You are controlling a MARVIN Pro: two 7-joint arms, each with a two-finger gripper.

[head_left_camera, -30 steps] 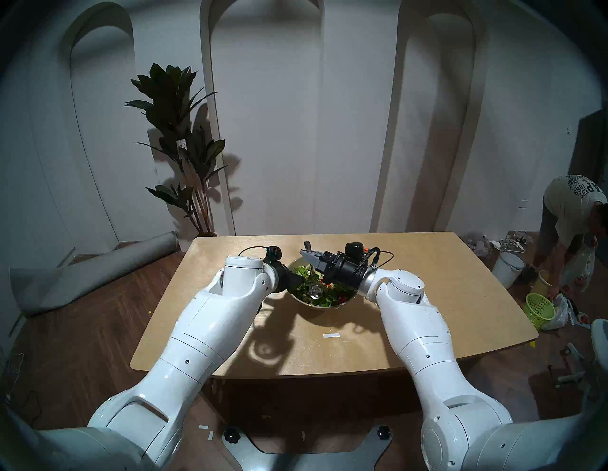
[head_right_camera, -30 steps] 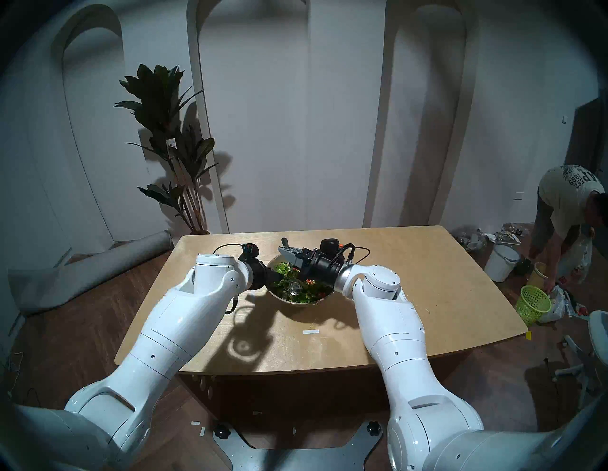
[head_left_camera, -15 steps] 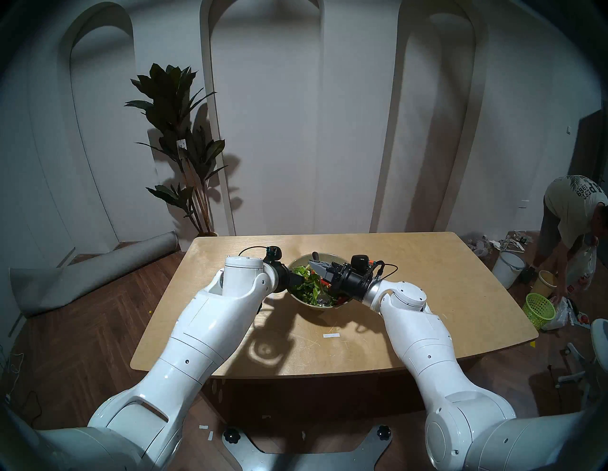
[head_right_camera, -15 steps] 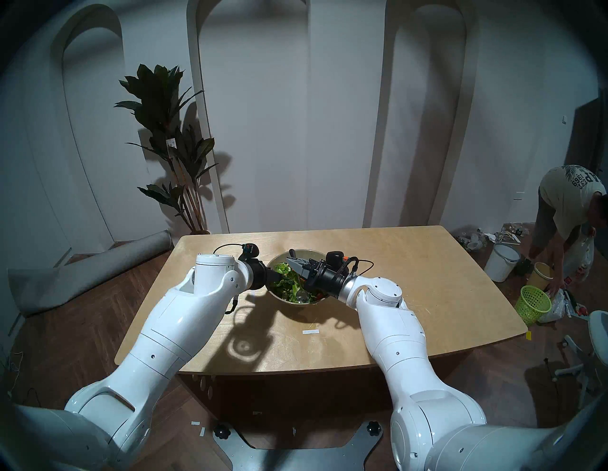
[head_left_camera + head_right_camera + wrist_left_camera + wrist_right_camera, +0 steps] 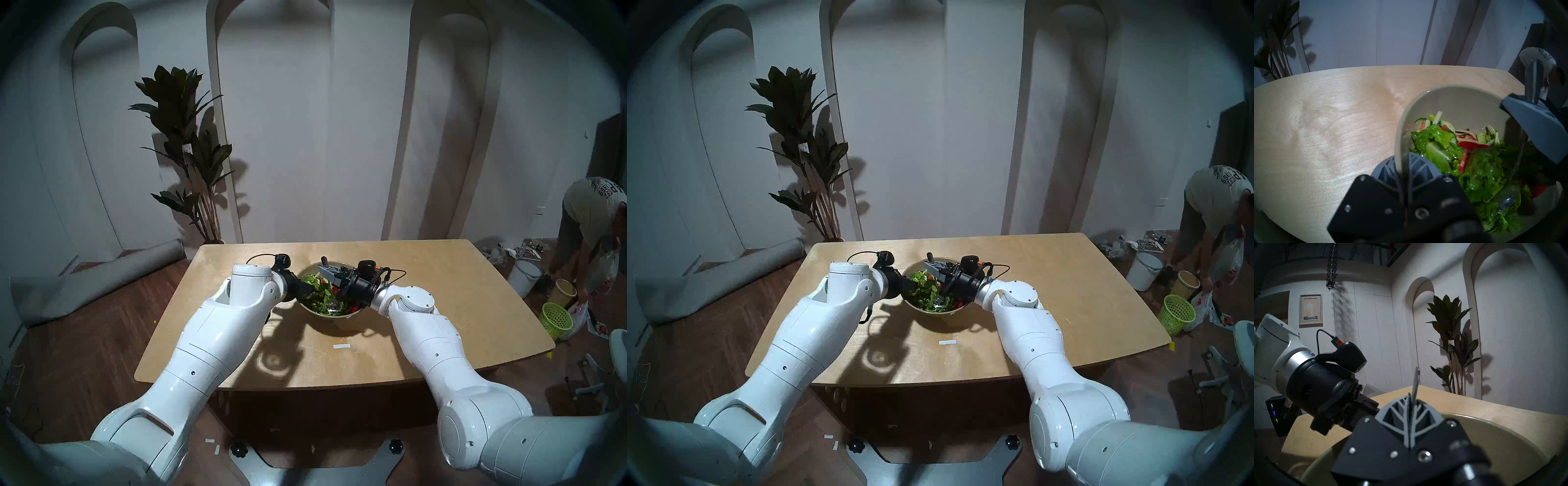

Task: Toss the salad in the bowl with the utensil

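Observation:
The olive-beige bowl (image 5: pixel 334 314) sits mid-table, holding the salad (image 5: pixel 319 293) of lettuce, red tomato and pale cucumber pieces. My left gripper (image 5: pixel 1401 162) is shut on the bowl's left rim (image 5: pixel 1423 96), one finger inside the wall and one outside. Over the bowl's far right side, my right gripper (image 5: pixel 324 270) is shut on the handle of the silver spoon (image 5: pixel 1415 382). The handle's end pokes up above the fingers. The spoon's head (image 5: pixel 1507 198) is down among the leaves at the near right of the salad (image 5: pixel 1480 169).
A small white label (image 5: pixel 341 346) lies on the wooden table (image 5: pixel 441 305) in front of the bowl. On the floor at right, a person (image 5: pixel 590 217) bends over a lime-green basket (image 5: pixel 556 319) and a white bucket (image 5: pixel 524 276). A potted plant (image 5: pixel 186 152) and rolled mat (image 5: pixel 101 285) are at back left.
My right gripper has come down and to the right with the spoon, then eased back slightly. The spoon's head has moved through the salad toward the near right. The left gripper kept still.

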